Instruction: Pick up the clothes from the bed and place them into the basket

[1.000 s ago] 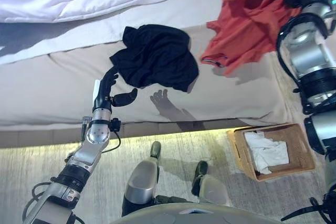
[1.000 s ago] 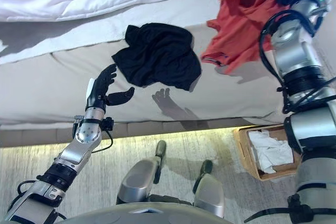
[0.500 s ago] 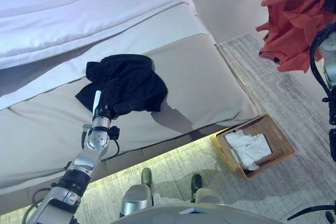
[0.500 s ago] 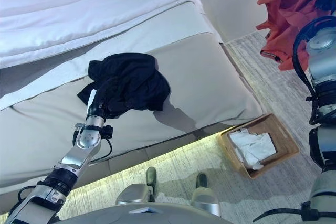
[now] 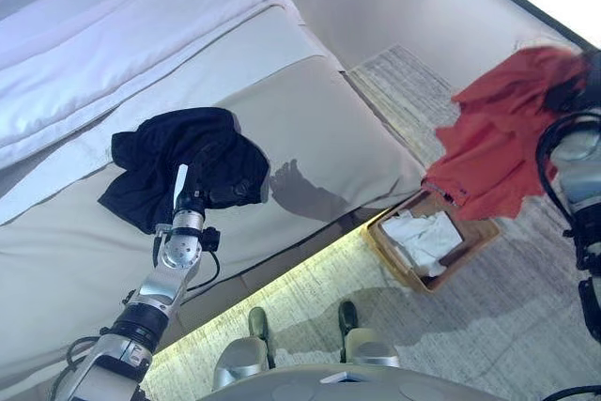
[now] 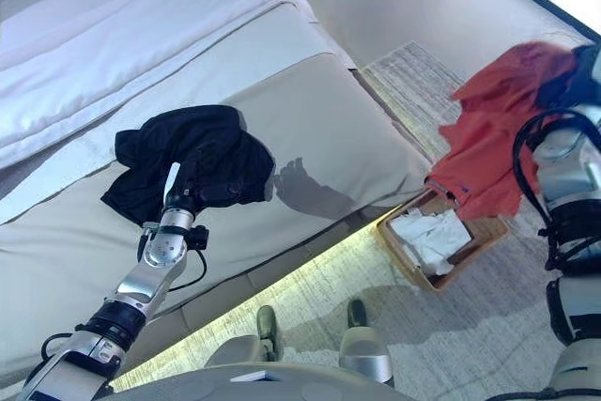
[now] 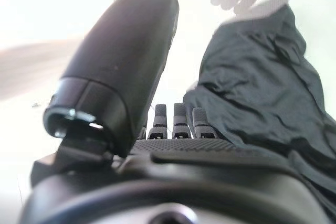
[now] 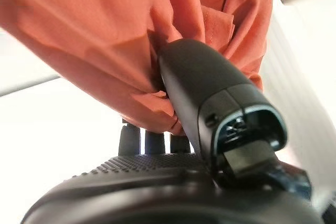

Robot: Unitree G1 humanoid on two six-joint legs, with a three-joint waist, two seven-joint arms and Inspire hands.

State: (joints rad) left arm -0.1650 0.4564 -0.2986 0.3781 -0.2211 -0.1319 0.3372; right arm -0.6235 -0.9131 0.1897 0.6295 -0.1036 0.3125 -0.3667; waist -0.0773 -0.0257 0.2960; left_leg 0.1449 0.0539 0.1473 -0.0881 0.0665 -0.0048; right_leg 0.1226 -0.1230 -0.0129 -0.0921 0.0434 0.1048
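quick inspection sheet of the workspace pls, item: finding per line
surface: bed with a beige cover and a white duvet at the far side
job's things: black garment crumpled on the bed; red garment hanging in the air over the basket, which stands on the floor by the bed's corner
clutter: white cloth already in the basket
hands: left hand hovering above the black garment, fingers straight at its edge; right hand shut on the red garment
cables: black ones looping along my arms
surroundings: pale rug under the basket, a strip of light along the bed's base
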